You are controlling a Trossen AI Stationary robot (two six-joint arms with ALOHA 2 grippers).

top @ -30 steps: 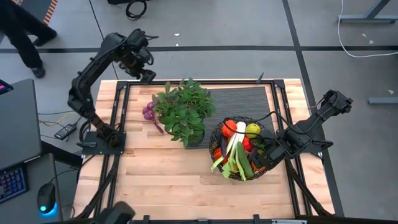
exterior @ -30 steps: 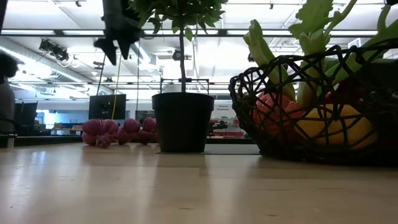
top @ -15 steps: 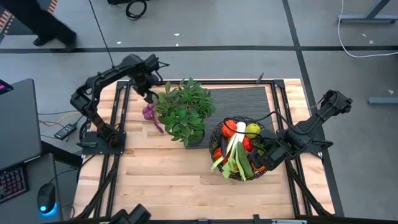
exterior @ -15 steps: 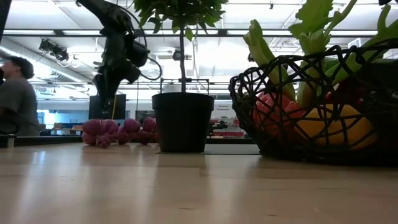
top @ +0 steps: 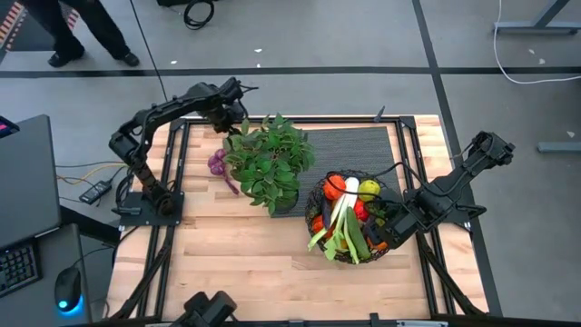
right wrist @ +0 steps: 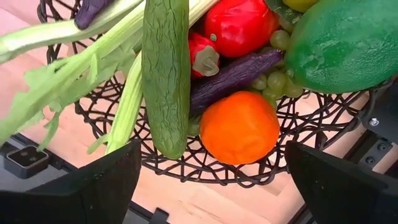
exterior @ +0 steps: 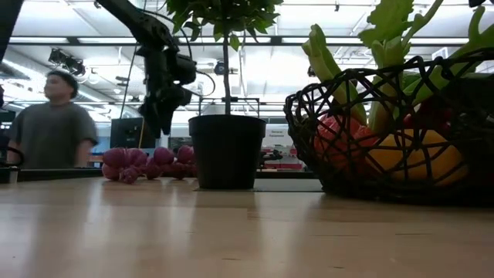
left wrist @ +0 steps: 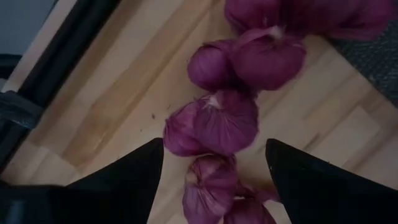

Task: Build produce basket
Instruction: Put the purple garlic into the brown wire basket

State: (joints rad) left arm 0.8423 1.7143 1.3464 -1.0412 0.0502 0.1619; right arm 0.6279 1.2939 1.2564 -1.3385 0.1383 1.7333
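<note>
A bunch of purple onions lies on the wooden table to the left of the potted plant. My left gripper hangs open just above it, pointing down; in its wrist view the onions show between and beyond the two spread fingers. The dark wire basket stands at the right, filled with produce: a leek, a cucumber, an orange tomato, a lime, red pieces and green grapes. My right gripper waits open over the basket's near right rim.
A leafy potted plant in a black pot stands mid-table, close to the right of the purple onions. A black ribbed mat lies behind the basket. A person stands beyond the table's far side.
My left gripper has come down from high above the table's far left corner and shifted toward the plant, rolling a little; it now hangs just over the purple onions. A person has walked along behind the table.
</note>
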